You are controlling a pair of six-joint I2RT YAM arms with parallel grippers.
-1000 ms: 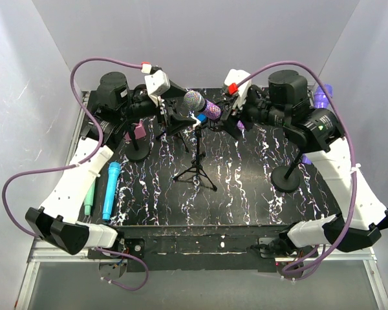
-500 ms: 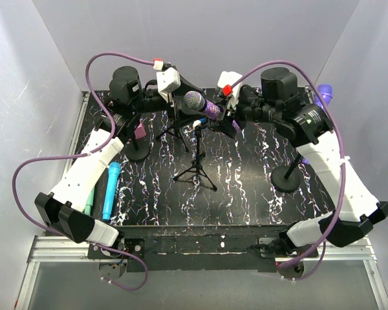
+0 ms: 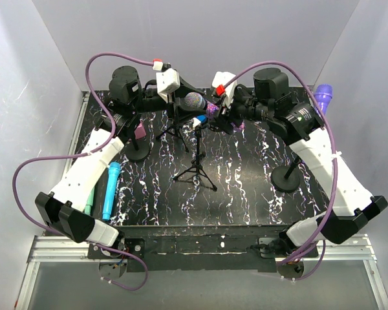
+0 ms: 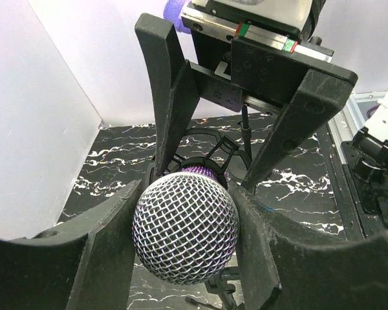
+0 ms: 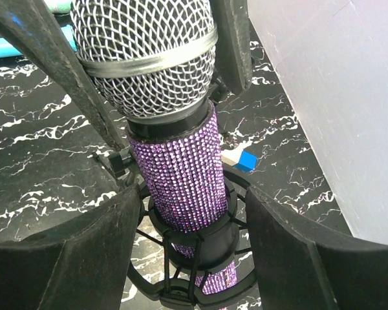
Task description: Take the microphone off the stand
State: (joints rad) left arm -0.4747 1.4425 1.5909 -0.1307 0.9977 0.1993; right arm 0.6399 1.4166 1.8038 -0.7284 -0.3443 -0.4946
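Note:
The microphone [image 3: 195, 101] has a silver mesh head and a purple glitter body. It lies in the black shock mount [image 5: 200, 258] on top of the tripod stand [image 3: 195, 169] at mid-table. My left gripper [image 3: 183, 103] comes in from the left. Its fingers press both sides of the mesh head [image 4: 185, 226], so it is shut on it. My right gripper [image 3: 216, 116] comes in from the right and stands open. Its fingers [image 5: 84, 258] straddle the shock mount ring around the glitter body [image 5: 178, 174].
A teal microphone [image 3: 110, 190] and a green one [image 3: 89, 199] lie at the left edge. Round-based stands rise at the left [image 3: 138, 152] and right [image 3: 286, 178]. A purple microphone [image 3: 321, 97] sits at the far right. White walls enclose the table.
My left gripper moved right onto the mesh head and closed on it. My right gripper slid left around the shock mount and its jaws narrowed a little.

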